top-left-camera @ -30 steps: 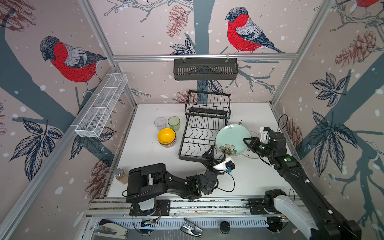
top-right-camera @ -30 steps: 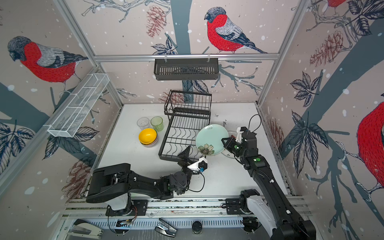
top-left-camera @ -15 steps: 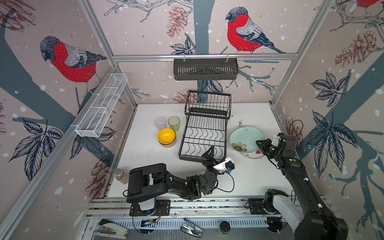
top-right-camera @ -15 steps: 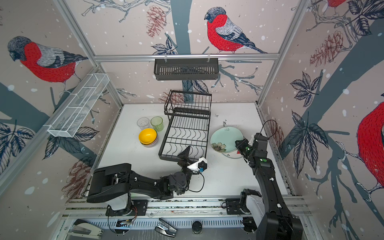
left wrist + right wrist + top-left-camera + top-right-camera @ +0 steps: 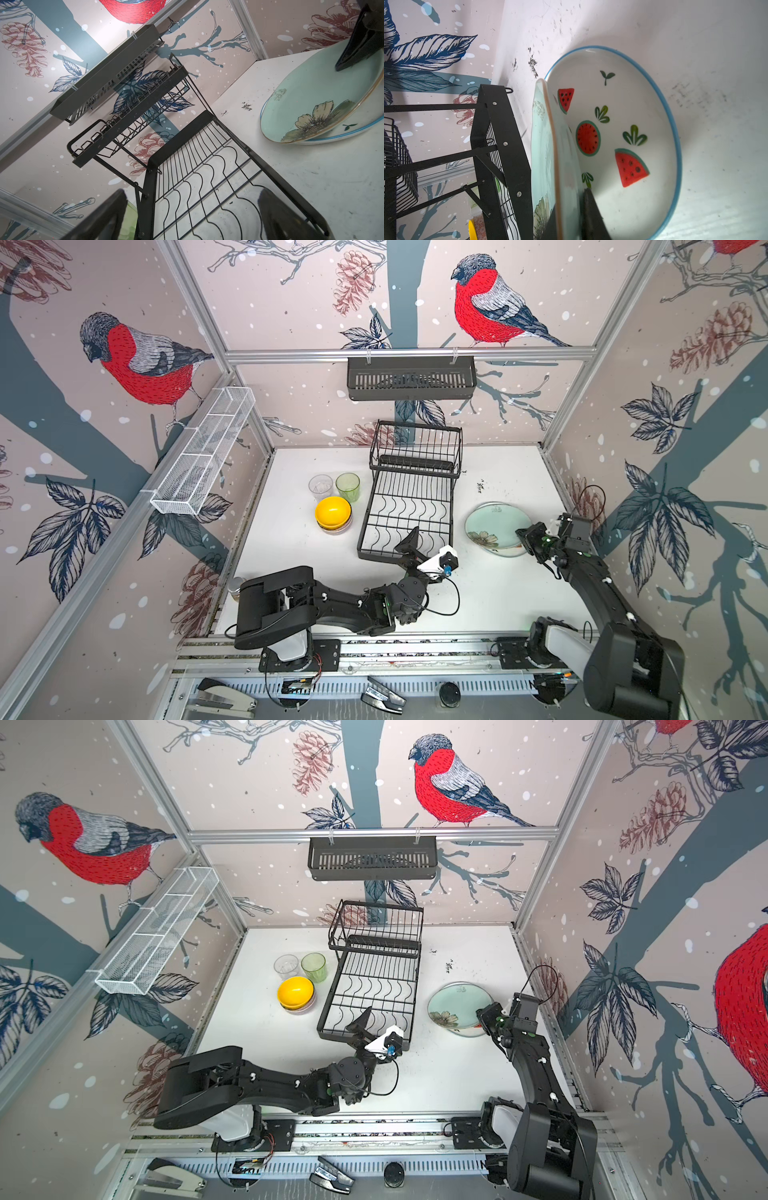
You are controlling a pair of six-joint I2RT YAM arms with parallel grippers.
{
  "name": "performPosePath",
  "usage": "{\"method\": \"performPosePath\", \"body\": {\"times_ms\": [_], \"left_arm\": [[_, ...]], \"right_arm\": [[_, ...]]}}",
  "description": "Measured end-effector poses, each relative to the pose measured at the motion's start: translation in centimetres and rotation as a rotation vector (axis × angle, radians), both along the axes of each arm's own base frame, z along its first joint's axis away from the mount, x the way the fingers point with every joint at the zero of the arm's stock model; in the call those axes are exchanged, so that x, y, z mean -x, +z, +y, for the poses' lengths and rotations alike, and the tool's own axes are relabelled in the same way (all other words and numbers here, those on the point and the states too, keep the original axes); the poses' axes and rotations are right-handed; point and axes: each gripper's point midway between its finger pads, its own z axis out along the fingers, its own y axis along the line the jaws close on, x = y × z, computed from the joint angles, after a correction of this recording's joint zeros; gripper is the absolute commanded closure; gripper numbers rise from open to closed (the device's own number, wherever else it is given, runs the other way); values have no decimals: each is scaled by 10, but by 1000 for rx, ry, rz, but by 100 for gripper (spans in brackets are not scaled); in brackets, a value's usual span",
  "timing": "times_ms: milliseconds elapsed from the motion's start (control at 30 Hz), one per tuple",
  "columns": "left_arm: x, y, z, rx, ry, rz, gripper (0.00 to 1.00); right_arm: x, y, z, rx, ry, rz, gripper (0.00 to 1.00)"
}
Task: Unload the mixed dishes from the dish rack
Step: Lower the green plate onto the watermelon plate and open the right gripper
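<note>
Mint plate (image 5: 492,522), glossy, round, pinched by right fingers (image 5: 591,216), left fingers (image 5: 104,216) spread wide, wavy-wire rack (image 5: 415,467)

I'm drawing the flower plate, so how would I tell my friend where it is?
Find the black wire dish rack in the middle of the white table. Just right of it, the right gripper pinches the mint plate, tilted over a white plate. Only it is pale green with a cream flower; the white one has watermelons.
</note>
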Motion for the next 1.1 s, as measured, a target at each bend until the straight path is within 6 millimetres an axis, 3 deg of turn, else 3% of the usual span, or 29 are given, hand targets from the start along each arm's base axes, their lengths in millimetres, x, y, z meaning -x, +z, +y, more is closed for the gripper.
{"method": "performPosePath", "body": {"times_ms": [133, 200, 500, 600, 633, 800, 867, 1100], "left_arm": [[-2, 3, 8, 36, -5, 15, 1], [-4, 7, 13, 52, 1, 19, 2], [-16, 17, 30, 144, 14, 59, 2], [-18, 19, 34, 169, 18, 72, 1], [-19, 18, 35, 175, 19, 76, 2], [-20, 16, 37, 190, 10, 95, 1], [-22, 17, 39, 198, 17, 98, 2], [-22, 16, 44, 236, -13, 130, 2]], "right_arm": [[-5, -3, -1, -4, 2, -5, 98], [-7, -5, -1, -6, 3, -4, 90], [-8, -11, -1, -3, 15, 4, 71], [-9, -12, -2, 7, 15, 8, 70], [-9, -12, -3, 9, 12, 11, 66], [-8, -11, -5, 21, 5, 22, 25], [-6, -10, -6, 31, -2, 28, 15], [-8, -3, -13, 82, -12, 33, 1]]}}
